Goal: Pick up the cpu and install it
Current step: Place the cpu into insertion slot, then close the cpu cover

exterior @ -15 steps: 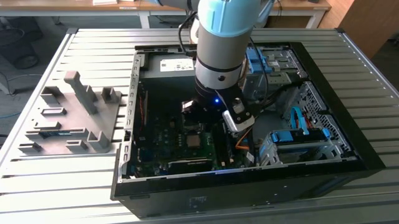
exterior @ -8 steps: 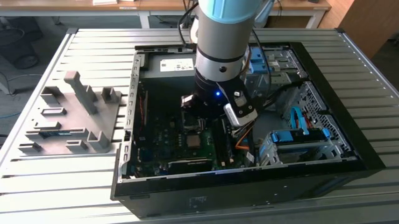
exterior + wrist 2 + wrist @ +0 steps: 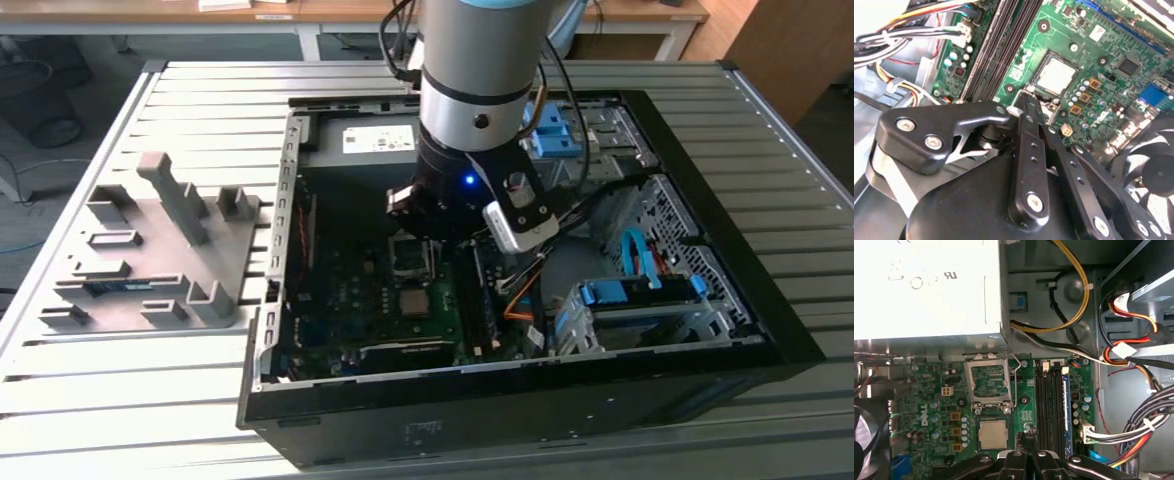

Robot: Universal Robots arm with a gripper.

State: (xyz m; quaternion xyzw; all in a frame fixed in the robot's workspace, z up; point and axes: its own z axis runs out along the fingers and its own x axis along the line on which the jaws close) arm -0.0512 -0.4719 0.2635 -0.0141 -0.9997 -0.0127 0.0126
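Your gripper [image 3: 1029,102] is down inside the open computer case [image 3: 721,330], its black fingers [image 3: 1026,150] drawn together to a narrow tip with nothing between them that you can see. The cpu [image 3: 1055,75] is not in the jaws. It lies flat on the green board [image 3: 929,390], silver top up, just beside the fingertips and apart from them. In the first wrist view the hinged metal frame [image 3: 989,382] stands open on the side of the cpu [image 3: 992,434] nearest the big pale power box [image 3: 929,285], and the thin wire lever [image 3: 1016,385] runs along its edge. That explains the layout: the frame has to be swung clear for the chip to drop into its seat, and judging by how squarely the chip sits, it looks to be placed but not yet clamped down. The first wrist view gives you the frame, the memory slots [image 3: 1051,405] next to it and the cable bundle [image 3: 1134,430]. The second wrist view looks along the fingers and shows how near the tip is to the chip's corner, with the fan [image 3: 1154,170] off to one side. The exterior view shows the arm standing nearly upright over the board, the chip [image 3: 416,303] below the wrist, and a grey rack [image 3: 160,250] on the table at the exterior view's left.
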